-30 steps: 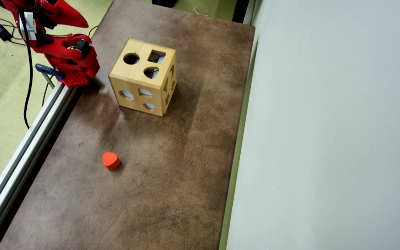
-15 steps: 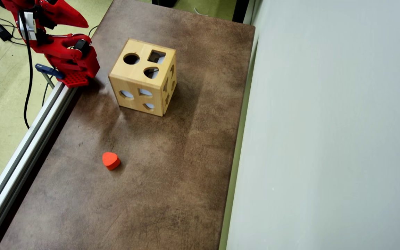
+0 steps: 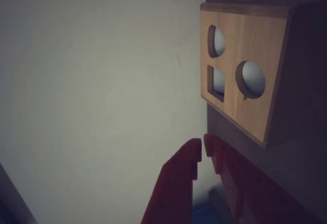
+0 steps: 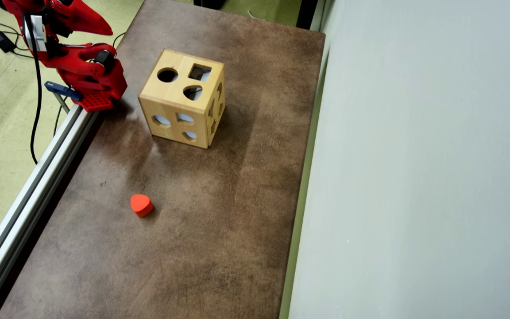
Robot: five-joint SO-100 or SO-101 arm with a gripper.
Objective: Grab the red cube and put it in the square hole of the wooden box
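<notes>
Tool (image 3: 203, 150): in the wrist view its two red fingers meet at the tips with nothing between them — closed and empty. In the overhead view the tool itself can be made out as the closed red fingers at the top of the folded red arm (image 4: 82, 66) at the top-left corner, its base at the edge of the worktop (image 4: 219, 221), beside a metal rail (image 4: 29, 199).

The wooden box (image 4: 183, 98) stands on the brown worktop, near the arm's base and just right of it in the overhead view. Its top face carries three cutouts: a round one, a heart-shaped one and the square hole (image 4: 199, 72), which sits at the far right corner of that face. In the wrist view the picture lies on its side; the box (image 3: 245, 70) fills the upper right, and the square hole (image 3: 216, 82) appears beside two rounded cutouts.

The red cube is not seen in either view. An orange-red heart-shaped block (image 4: 141, 205) lies alone on the worktop, well apart from the box — toward the near edge in the overhead view.

A pale wall (image 4: 414, 177) borders the worktop on the right.
</notes>
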